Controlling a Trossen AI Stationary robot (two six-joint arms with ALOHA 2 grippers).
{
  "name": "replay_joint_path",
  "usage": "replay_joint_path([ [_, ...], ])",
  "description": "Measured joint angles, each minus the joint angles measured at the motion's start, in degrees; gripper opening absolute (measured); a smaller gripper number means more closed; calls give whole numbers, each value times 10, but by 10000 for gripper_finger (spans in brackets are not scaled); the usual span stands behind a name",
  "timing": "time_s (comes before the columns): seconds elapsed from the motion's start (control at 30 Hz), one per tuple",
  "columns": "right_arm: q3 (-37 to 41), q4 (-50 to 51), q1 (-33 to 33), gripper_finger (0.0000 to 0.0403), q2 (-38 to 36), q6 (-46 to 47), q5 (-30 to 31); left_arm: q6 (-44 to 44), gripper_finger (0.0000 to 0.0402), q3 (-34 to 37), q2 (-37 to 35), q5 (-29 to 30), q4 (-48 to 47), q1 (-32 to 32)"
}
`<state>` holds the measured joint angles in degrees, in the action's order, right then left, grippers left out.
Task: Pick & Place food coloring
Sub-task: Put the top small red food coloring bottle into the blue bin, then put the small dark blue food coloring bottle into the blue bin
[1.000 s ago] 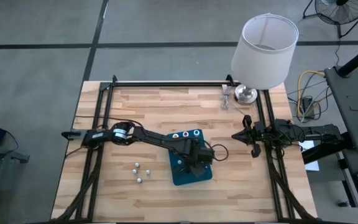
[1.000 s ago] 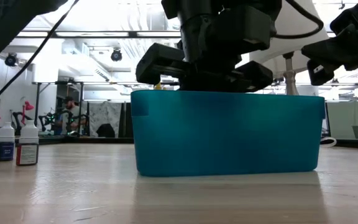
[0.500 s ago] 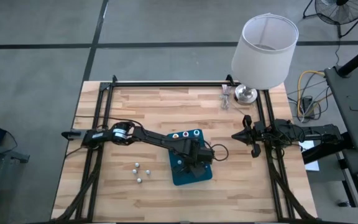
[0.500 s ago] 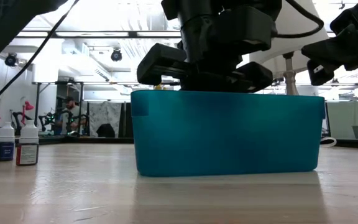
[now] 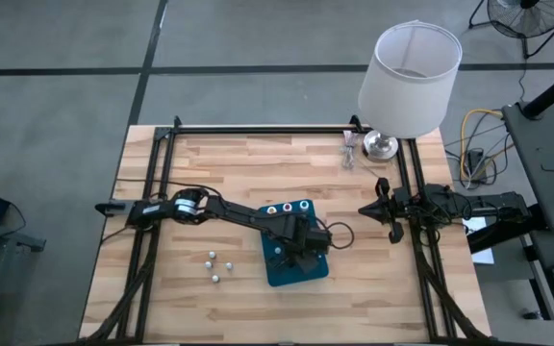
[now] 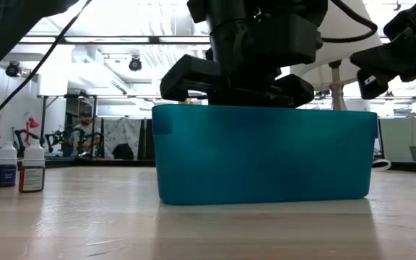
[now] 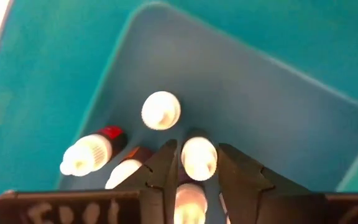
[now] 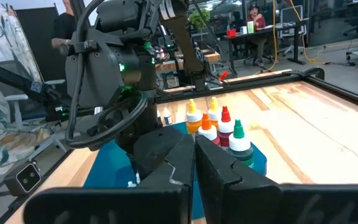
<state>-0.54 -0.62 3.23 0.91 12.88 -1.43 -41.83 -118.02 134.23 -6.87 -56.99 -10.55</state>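
The teal tray [image 5: 312,273] sits mid-table, and my left gripper [image 5: 298,246] points down into it. In the left wrist view several food coloring bottles lie and stand on the tray's floor [image 7: 278,81]. One stands upright, and its white cap [image 7: 199,155] sits between my left gripper's [image 7: 197,163] slightly parted fingers. Three bottles with coloured tops [image 5: 288,207] stand in the tray along its far side. Four small whitish ones [image 5: 216,265] rest on the table to the tray's left. My right gripper [image 5: 365,210] waits shut at the right edge. My left gripper comes from above, with one finger on each side of the upright bottle's white cap [image 7: 191,157]. A thin gap shows at one finger [image 7: 168,163]. The other finger [image 7: 232,167] stands right at the cap, and whether it touches I cannot tell. The bottle stands on the tray's floor.
A lamp with a white shade [image 5: 410,67] stands at the far right corner, with small metal items [image 5: 351,150] next to its base. In the low view the tray's wall [image 6: 266,155] fills the middle and two bottles [image 6: 20,167] stand at the left.
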Motion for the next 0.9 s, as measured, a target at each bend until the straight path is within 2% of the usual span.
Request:
replay_joint_path([
  [0.17, 0, 0, 0, 9, 0, 0, 0, 0, 91, -2, 0, 26, -4, 0],
  [0.9, 0, 0, 0, 9, 0, 0, 0, 29, 92, -20, -2, 25, -26, 0],
])
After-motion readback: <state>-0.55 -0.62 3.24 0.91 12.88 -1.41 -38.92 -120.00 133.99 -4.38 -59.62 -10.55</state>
